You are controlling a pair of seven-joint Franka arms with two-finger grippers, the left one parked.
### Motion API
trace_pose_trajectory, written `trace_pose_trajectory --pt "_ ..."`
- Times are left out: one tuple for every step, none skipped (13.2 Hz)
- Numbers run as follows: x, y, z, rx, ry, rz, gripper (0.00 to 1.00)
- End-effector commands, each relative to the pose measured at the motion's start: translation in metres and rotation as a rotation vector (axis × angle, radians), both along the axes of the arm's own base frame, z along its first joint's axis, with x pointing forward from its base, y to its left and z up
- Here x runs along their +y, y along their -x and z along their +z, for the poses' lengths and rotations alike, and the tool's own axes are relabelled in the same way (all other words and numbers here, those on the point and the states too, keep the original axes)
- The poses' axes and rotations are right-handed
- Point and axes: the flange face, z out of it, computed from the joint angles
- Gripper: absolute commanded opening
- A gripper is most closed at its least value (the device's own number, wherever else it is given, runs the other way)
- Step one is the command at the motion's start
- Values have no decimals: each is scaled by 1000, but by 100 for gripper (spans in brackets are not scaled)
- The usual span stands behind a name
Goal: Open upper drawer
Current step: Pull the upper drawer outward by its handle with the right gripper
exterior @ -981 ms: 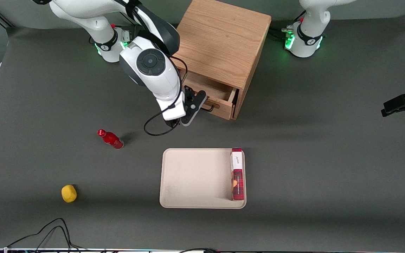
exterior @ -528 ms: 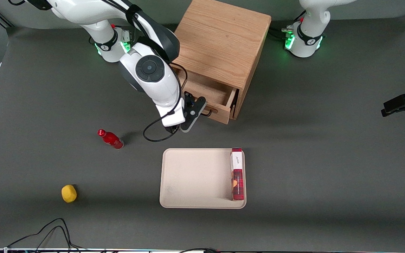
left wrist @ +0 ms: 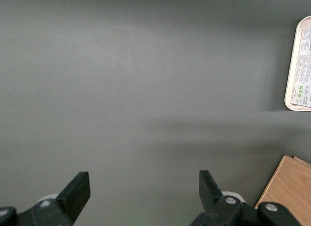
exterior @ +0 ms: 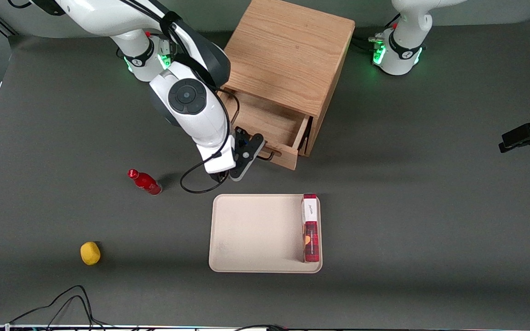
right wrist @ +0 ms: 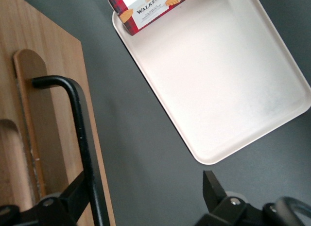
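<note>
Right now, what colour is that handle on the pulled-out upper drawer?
Black, a wire handle on the light-wood upper drawer; the right wrist view shows it best, with the gripper at it.

**White Shells, Black Fingers**

The right arm [exterior: 200, 115] wears glossy white shells with dark grey bands at the joints. A round dark grey cap [exterior: 187, 96] with concentric rings sits on one joint. Its base [exterior: 143, 57] carries a black collar, green lights and a small red dot. A black cable [exterior: 198, 181] loops off the wrist. The gripper [exterior: 261, 154], at the upper drawer [exterior: 272, 120] handle, is black on a pale grey mount. Its spread fingers [right wrist: 73, 199] are angular, each with a silver screw.
</note>
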Motion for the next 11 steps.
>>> trace_pose_trajectory --pt "0 -12 -1 -22 5 25 100" --pt "-5 -15 -2 -21 5 16 100" --pt "-8 -18 -5 -18 8 14 100" --pt "-8 -21 -8 -23 15 17 100" --pt "-8 -26 -10 -28 15 16 100" --pt "-8 -29 -10 -29 10 13 100" --pt "-8 -33 -12 -28 6 9 100" --pt "-8 -37 -10 -32 -1 4 100" --pt "-13 -43 -10 -37 -1 -7 100" --pt "-15 -46 -10 -40 0 -14 100" --pt "-17 -48 -12 -38 0 -16 100"
